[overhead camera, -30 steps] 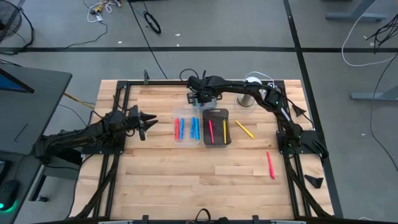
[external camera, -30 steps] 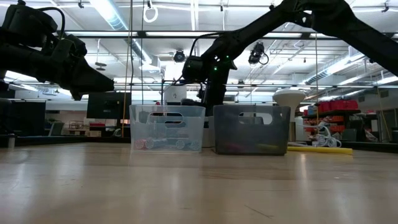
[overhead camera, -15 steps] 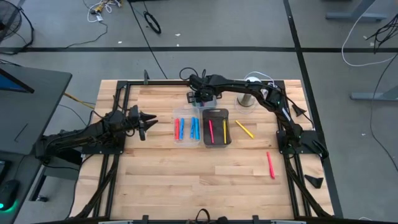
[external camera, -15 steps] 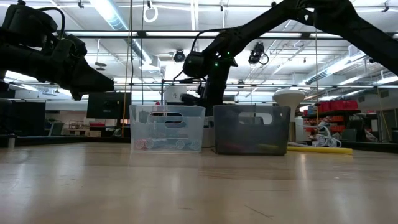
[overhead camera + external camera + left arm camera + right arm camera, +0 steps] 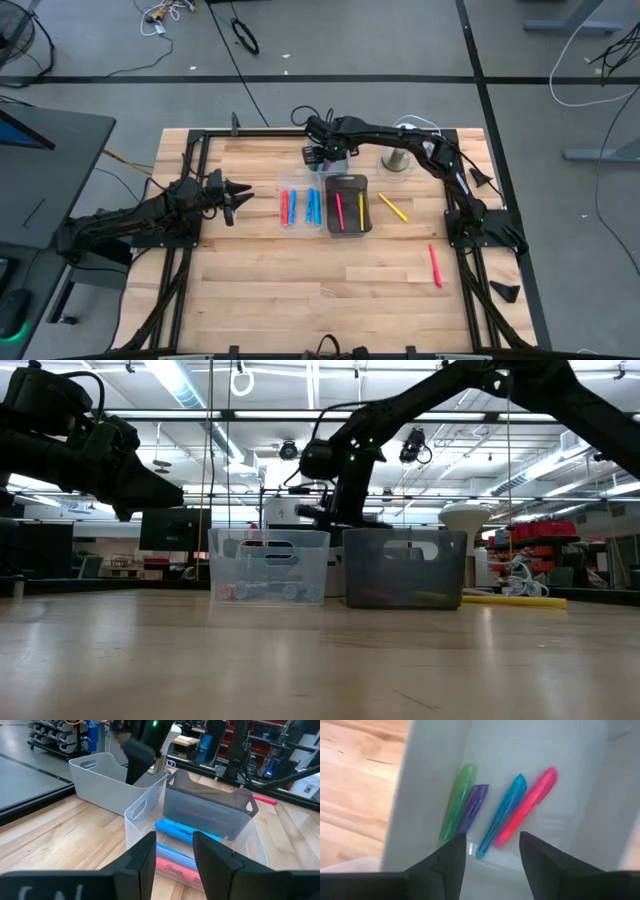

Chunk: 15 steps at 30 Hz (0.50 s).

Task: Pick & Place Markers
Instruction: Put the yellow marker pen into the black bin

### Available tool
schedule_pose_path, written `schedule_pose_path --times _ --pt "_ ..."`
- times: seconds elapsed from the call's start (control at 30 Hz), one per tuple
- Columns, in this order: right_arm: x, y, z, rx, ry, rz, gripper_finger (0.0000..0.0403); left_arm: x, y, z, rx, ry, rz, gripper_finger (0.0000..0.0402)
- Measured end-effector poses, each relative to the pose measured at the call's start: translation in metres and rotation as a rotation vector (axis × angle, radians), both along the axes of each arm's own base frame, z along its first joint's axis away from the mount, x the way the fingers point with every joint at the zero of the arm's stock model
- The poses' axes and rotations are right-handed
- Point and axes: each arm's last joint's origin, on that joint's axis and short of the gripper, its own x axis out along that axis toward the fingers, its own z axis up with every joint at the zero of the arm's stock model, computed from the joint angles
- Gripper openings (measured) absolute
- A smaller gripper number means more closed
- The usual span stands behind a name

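The right gripper (image 5: pixel 487 852) is spread, empty, above a pale bin (image 5: pixel 330 160) holding green (image 5: pixel 456 802), purple (image 5: pixel 471 806), blue (image 5: pixel 502 812) and pink markers (image 5: pixel 529 802). The left gripper (image 5: pixel 172 857) is parted, empty, facing the clear bin (image 5: pixel 298 207).

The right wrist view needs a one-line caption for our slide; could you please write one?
Right gripper, open, above a pale bin holding green, purple, blue and pink markers.

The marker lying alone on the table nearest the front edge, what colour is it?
The lone marker is pink-red, seen best in the high view.
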Motion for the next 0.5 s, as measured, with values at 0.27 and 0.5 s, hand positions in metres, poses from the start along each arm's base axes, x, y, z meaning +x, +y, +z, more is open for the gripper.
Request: schedule_pose_path --times 0.27,0.5 --pt "-0.02 0.011 0.041 -0.006 0.031 0.057 0.0168 0.0 0.0 0.0 0.0 0.0 0.0 0.0135" --pt "-0.04 0.031 0.061 0.045 0.162 0.124 0.0155 0.0 0.0 0.0 0.0 0.0 0.0 0.0135"
